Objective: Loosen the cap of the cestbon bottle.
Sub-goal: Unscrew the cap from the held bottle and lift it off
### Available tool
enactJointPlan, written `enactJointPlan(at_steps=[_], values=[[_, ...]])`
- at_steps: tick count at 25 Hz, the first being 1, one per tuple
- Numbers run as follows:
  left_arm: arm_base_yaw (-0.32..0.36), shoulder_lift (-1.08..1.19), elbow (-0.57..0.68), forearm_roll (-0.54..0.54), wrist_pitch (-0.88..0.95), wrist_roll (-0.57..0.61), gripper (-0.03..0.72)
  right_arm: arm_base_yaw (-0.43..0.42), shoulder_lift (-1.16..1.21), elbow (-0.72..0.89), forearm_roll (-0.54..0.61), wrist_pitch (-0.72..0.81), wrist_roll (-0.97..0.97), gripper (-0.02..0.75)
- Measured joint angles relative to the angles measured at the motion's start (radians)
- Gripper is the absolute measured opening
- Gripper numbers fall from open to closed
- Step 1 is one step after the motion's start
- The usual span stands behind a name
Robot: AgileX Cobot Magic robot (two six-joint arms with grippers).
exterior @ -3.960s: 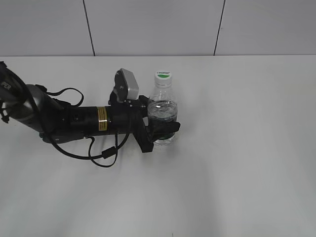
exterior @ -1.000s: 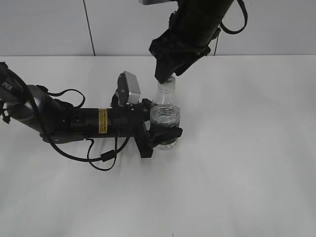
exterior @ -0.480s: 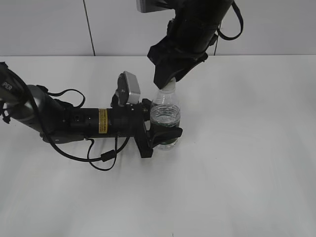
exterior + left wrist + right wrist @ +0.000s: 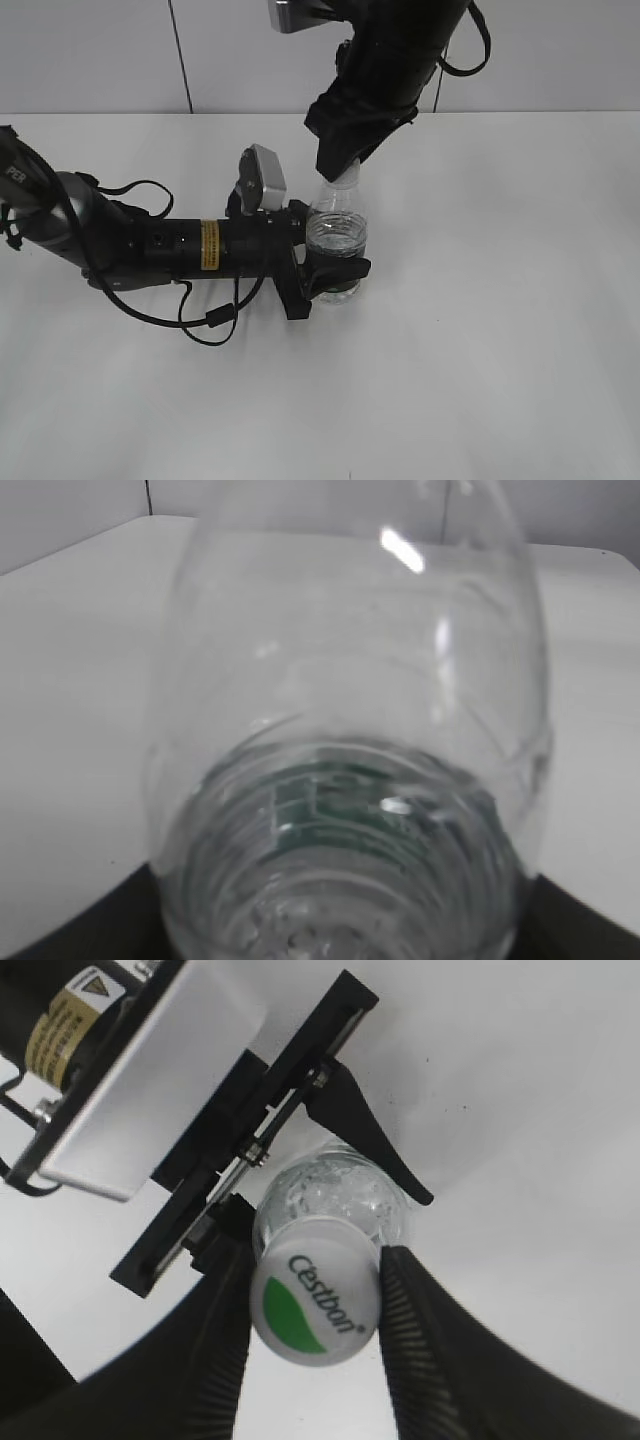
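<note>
Near the middle of the white bench [image 4: 480,330], the left tool [image 4: 335,268] squeezes the small clear plastic bottle [image 4: 336,235]. Above, the right tool [image 4: 315,1305] seems clamped on its round white cap [image 4: 314,1303].

Black arms [image 4: 150,245], yellow label [image 4: 208,244]

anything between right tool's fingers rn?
The cap of the cestbon bottle sits between the right tool's fingers, seen in the right wrist view.

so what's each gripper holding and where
Left gripper clamps the cestbon bottle around its lower body; right gripper pinches the cap by its sides.
</note>
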Motion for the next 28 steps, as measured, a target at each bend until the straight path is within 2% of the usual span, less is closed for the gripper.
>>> enactJointPlan(at_steps=[4,11,15,22,25,28], values=[[-0.001,0.000,-0.001,-0.002,0.001,-0.002,0.407,0.000,0.000,-0.001,-0.005,0.004,-0.247,0.302],[-0.001,0.000,-0.004,0.001,0.001,-0.002,0.407,0.000,0.000,-0.003,-0.010,0.004,-0.819,0.302],[-0.001,0.000,-0.003,0.001,0.000,-0.003,0.407,0.000,0.000,-0.003,-0.014,-0.004,-1.012,0.302],[-0.001,0.000,-0.003,0.003,-0.001,-0.003,0.407,0.000,0.000,-0.003,0.005,-0.011,-1.075,0.309],[0.000,0.000,-0.003,0.004,-0.001,-0.003,0.406,0.000,0.000,-0.003,0.007,-0.023,-1.082,0.355],[0.000,0.000,-0.003,0.006,-0.002,-0.003,0.406,0.000,0.000,-0.003,0.005,-0.029,-1.083,0.438]])
